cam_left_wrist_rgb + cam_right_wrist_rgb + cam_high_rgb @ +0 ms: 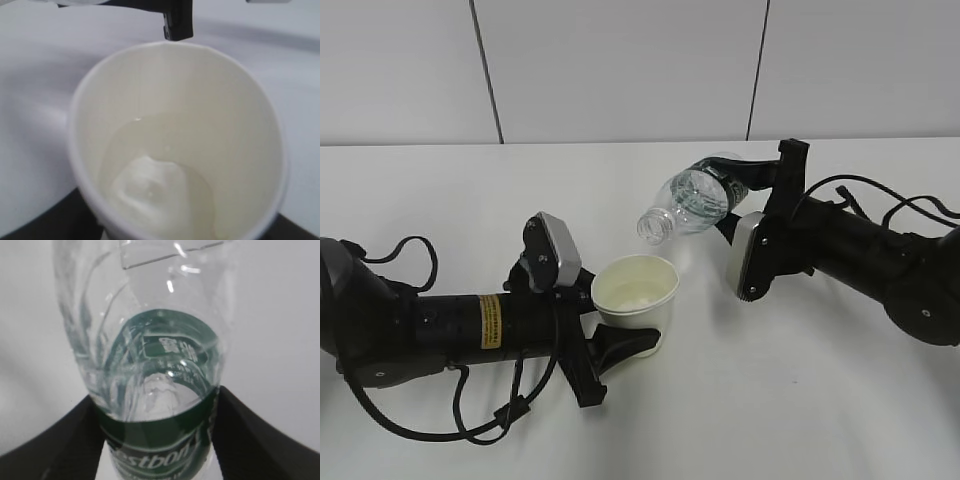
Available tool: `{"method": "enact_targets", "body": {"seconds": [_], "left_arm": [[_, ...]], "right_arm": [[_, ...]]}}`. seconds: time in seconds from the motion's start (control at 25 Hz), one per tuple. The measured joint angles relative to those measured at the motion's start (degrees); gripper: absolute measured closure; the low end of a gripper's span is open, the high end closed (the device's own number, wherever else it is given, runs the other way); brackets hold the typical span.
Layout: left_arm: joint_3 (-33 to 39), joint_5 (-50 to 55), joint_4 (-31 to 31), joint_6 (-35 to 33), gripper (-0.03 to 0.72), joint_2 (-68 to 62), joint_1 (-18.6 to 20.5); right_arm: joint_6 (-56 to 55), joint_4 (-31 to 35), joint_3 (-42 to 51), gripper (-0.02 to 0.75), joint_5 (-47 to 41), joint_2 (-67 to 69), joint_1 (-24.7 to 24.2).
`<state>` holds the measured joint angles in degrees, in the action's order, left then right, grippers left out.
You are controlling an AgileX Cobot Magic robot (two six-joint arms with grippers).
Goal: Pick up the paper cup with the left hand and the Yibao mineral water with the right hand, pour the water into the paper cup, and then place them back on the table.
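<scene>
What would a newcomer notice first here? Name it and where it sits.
The Yibao mineral water, tipped almost on its side right of centre in the right hand's tool, capless mouth aimed down-left. Just below that mouth, the paper cup gripped by the left hand's tool over the table. The left wrist view shows water pooled in the cup.

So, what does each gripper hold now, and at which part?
The left hand grips the paper cup at its lower wall. The right hand grips the tilted Yibao mineral water around its green-labelled body.
</scene>
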<state>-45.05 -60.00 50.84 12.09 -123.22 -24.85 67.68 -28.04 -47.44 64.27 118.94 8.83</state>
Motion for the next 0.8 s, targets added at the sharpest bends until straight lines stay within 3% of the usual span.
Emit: {"method": "enact_targets", "body": {"seconds": [0.2,0.8], "left_arm": [[0.00,0.00,-2.02,0.00,0.260,0.00,0.00],[0.00,0.00,-7.56,-0.24,0.260,0.00,0.00]], "right_arm": [[-5.66,-0.10,0.00,0.286,0.00,0.90,0.00],[-46.33,0.29,0.00,0.286,0.00,0.90,0.00]]}}
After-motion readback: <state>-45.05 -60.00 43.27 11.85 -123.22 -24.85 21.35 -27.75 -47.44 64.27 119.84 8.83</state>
